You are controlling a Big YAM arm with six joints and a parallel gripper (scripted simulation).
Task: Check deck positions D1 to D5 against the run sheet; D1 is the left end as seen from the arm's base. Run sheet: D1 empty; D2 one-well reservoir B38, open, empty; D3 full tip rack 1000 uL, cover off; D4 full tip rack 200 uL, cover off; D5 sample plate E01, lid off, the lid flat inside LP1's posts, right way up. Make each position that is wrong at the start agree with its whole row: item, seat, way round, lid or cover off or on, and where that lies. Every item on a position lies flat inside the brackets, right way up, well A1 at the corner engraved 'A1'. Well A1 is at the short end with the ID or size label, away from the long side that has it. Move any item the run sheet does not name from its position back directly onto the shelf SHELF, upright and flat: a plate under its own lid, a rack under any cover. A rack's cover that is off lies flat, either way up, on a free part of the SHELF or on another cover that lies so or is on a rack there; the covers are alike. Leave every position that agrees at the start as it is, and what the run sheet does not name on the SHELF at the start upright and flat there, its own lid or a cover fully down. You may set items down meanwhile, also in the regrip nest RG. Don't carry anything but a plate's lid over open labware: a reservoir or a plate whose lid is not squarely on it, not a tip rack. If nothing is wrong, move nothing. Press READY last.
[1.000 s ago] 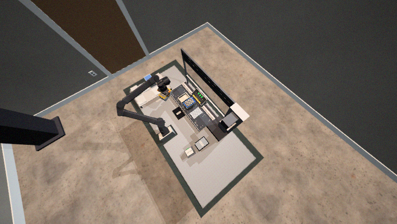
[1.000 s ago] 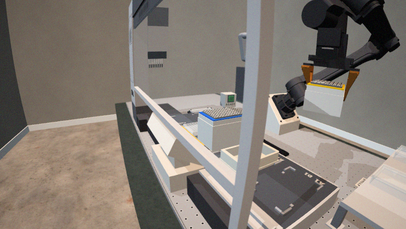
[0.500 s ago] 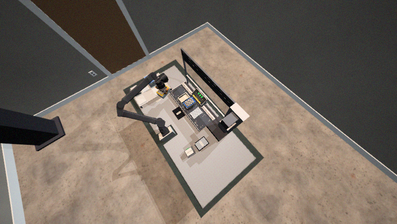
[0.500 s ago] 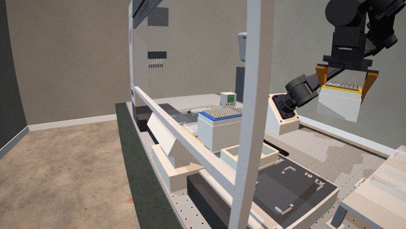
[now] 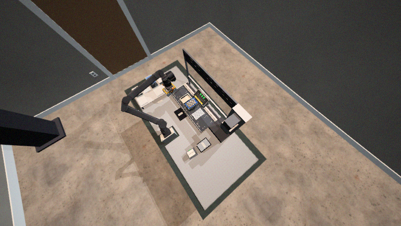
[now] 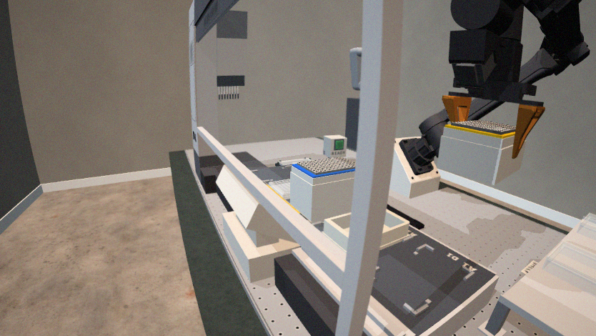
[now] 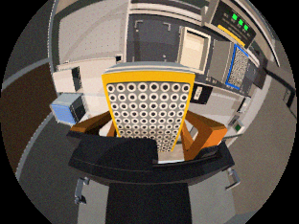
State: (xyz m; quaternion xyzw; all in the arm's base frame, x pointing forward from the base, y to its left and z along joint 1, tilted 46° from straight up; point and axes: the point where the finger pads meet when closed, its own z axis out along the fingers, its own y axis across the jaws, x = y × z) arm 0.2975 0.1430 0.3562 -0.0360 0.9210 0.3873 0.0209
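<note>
My gripper is shut on a yellow-rimmed tip rack with its cover off and holds it in the air, off the deck's near side towards the D1 end. The rack also shows in the wrist view between the orange fingers, and in the overhead view. On the deck, D1 is empty. An open, empty reservoir sits at D2. A blue-rimmed tip rack with its cover off stands beside it at D3. A white plate lies farther along the deck.
The gantry frame's white post and rail stand along the deck's far side. The green READY button is past the deck's far end. The shelf with clear covers lies low at the right. A black lid park sits beside the deck.
</note>
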